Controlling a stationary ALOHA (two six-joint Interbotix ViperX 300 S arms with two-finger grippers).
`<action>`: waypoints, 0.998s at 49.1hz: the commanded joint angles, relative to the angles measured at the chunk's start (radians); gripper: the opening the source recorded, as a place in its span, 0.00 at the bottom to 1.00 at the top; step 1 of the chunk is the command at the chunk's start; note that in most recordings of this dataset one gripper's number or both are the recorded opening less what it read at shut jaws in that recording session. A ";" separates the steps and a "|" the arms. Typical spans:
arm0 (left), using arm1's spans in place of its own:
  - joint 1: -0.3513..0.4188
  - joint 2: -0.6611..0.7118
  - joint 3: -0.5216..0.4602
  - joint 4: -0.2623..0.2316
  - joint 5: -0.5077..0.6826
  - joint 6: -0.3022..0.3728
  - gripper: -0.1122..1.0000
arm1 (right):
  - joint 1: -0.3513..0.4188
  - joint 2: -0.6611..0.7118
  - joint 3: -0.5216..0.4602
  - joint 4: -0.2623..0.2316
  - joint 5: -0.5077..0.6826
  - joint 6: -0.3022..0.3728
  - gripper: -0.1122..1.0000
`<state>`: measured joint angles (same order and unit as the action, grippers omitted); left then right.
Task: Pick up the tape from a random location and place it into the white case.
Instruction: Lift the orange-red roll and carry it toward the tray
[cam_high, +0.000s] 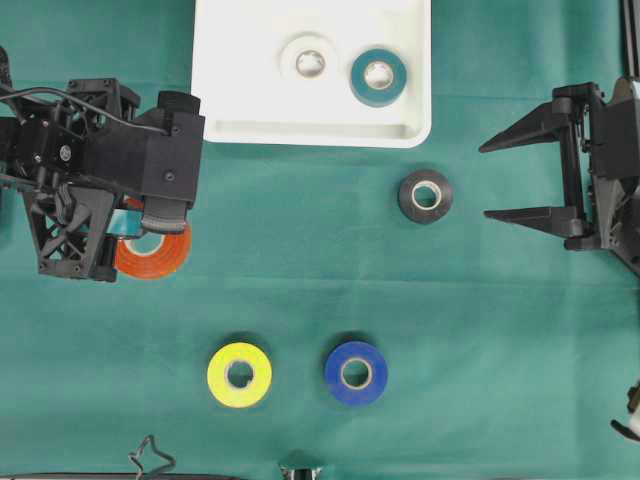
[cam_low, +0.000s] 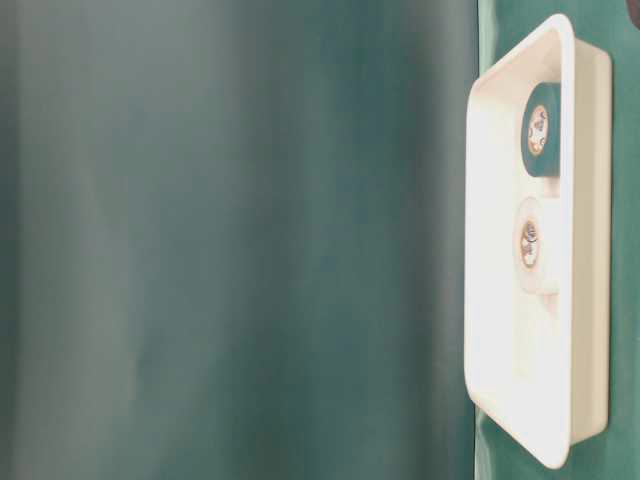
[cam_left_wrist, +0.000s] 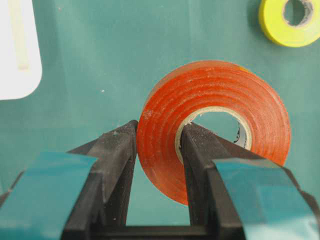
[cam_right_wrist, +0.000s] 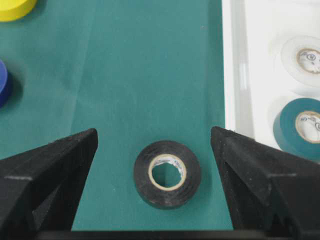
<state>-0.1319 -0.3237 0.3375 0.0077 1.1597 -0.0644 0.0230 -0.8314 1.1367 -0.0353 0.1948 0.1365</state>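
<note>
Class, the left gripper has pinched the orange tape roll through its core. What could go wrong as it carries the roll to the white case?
1. The left gripper clamps only one wall of the orange tape roll, so the roll might swing or slip out.
2. The white case already holds a white roll and a teal roll; a careless drop could land on them.

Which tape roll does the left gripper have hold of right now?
The orange tape roll. The left gripper is shut on its wall, one finger through the core. The black, yellow and blue rolls lie free on the cloth; white and teal sit in the white case.
</note>
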 joint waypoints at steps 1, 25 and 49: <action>-0.003 -0.020 -0.021 0.003 -0.003 -0.002 0.29 | 0.002 0.003 -0.026 -0.002 -0.003 -0.002 0.88; -0.003 -0.020 -0.020 0.003 -0.003 -0.002 0.29 | 0.002 0.003 -0.026 -0.002 -0.003 -0.003 0.88; 0.100 -0.011 -0.006 0.009 -0.015 0.003 0.29 | 0.002 0.003 -0.026 -0.008 -0.003 -0.003 0.88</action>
<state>-0.0675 -0.3237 0.3405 0.0123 1.1490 -0.0644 0.0230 -0.8314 1.1367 -0.0399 0.1963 0.1365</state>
